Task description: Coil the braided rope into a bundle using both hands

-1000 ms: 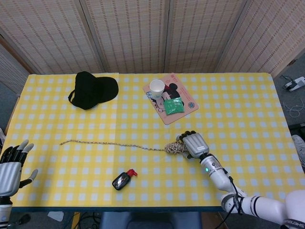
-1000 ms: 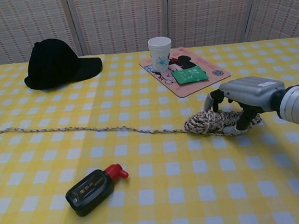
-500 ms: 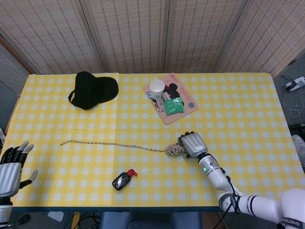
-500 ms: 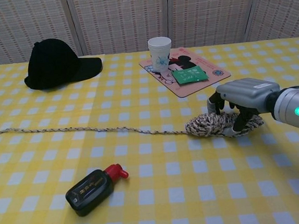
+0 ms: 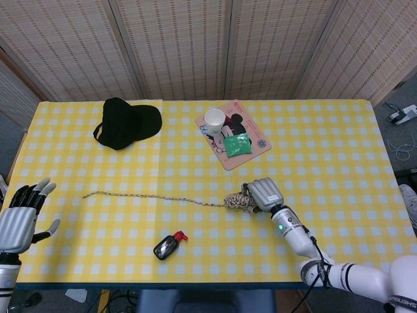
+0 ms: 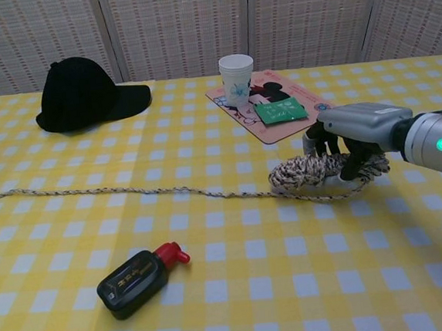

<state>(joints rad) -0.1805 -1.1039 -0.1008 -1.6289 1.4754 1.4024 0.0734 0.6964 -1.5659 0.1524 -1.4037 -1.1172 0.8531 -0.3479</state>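
While your left hand (image 5: 18, 222) moves in over the table's left edge, fingers spread and holding nothing, it is well apart from the braided rope (image 5: 156, 197) and shows only in the head view. Moving right, the rope's free end lies nearest that hand, and from there a long, nearly straight run crosses the yellow checked cloth (image 5: 326, 150), passing above the small black bottle with the red cap (image 6: 135, 278). You should expect the rope to be light, limp and a little rough to the touch, so it will likely drag rather than slide cleanly, and any loops will probably spring loose unless pinned. A sensible place to take hold with the left hand would be the straight run close to the coil, not the far tip. At the right end, the rope gathers into a small coil (image 6: 307, 173). Your right hand (image 6: 354, 134) is over that coil with fingers curled down into the loops, gripping them and starting to lift them off the table.
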